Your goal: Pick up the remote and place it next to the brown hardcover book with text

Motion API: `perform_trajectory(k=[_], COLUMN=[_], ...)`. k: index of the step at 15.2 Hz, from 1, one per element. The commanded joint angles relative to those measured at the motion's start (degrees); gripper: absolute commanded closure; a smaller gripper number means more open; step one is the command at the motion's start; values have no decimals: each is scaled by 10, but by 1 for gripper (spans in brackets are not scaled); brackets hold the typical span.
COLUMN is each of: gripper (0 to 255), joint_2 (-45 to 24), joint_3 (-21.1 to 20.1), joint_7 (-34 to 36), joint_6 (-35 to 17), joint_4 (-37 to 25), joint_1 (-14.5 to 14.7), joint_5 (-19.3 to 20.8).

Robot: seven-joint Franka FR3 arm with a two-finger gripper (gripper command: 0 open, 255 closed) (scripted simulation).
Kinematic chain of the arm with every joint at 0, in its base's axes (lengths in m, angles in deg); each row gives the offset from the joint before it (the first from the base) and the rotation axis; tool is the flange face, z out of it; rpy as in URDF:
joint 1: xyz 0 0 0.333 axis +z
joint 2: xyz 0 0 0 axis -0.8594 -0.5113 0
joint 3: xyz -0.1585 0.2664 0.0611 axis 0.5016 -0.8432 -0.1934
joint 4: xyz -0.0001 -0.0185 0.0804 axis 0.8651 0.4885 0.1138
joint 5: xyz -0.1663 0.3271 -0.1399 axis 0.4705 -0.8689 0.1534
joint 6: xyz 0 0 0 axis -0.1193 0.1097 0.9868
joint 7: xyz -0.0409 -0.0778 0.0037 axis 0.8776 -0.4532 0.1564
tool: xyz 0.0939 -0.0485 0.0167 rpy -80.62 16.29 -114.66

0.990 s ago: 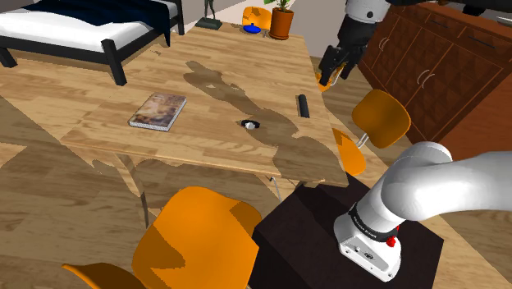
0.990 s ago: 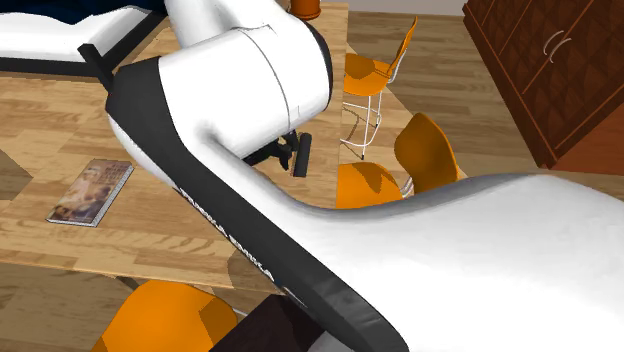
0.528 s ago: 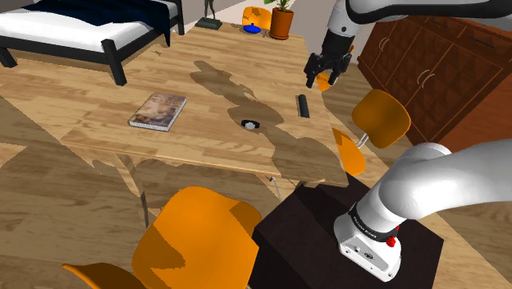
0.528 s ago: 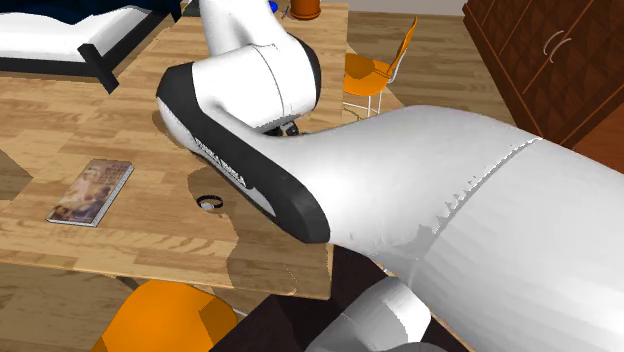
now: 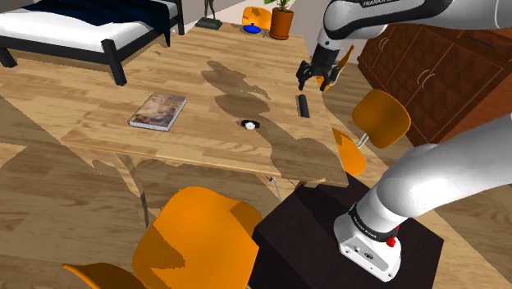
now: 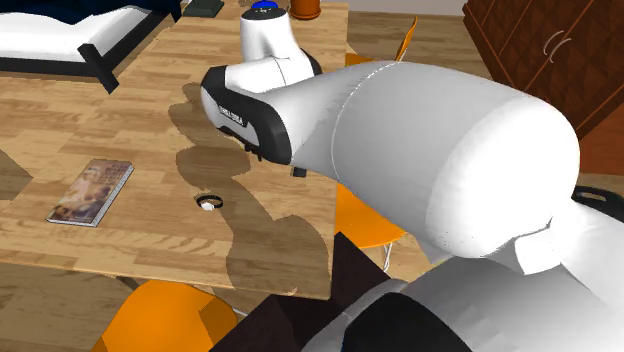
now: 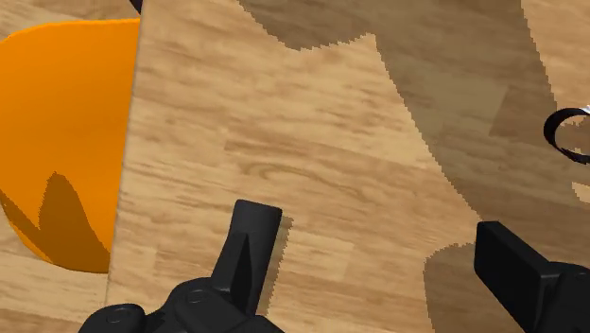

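The remote (image 5: 303, 105) is a slim black bar lying on the wooden table (image 5: 205, 82) near the edge at the shoulder view's right. My gripper (image 5: 317, 83) hangs open just above and slightly beyond the remote, touching nothing. In the wrist view its fingers (image 7: 248, 248) stand wide apart over bare wood, with nothing between them and the gripper (image 7: 383, 263) close to the table edge. The brown book (image 5: 157, 111) with a picture cover lies flat far toward the shoulder view's left, and the book (image 6: 92, 192) also shows in the second exterior view. A black tip of the remote (image 6: 298, 171) peeks from under the arm.
A small dark ring with a white part (image 5: 249, 125) lies between book and remote; the ring (image 7: 567, 132) sits some way from the gripper. Orange chairs (image 5: 380, 116) stand along the table's right edge, one seat (image 7: 66, 142) just off the edge. A potted plant (image 5: 281, 18) stands at the far end.
The arm has swung the gripper toward the shoulder view's left and lower, from beyond the table edge to just above the remote. The fingers stayed open. Nothing on the table moved.
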Motion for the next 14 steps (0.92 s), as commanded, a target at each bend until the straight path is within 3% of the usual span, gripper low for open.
perform_trajectory(k=[1,14], gripper=[0,0], joint_2=[-38,-278], joint_3=[14,79], joint_7=[7,10], joint_6=[-30,-146], joint_4=[-8,-110], joint_1=[-7,-52], joint_5=[-9,-125])
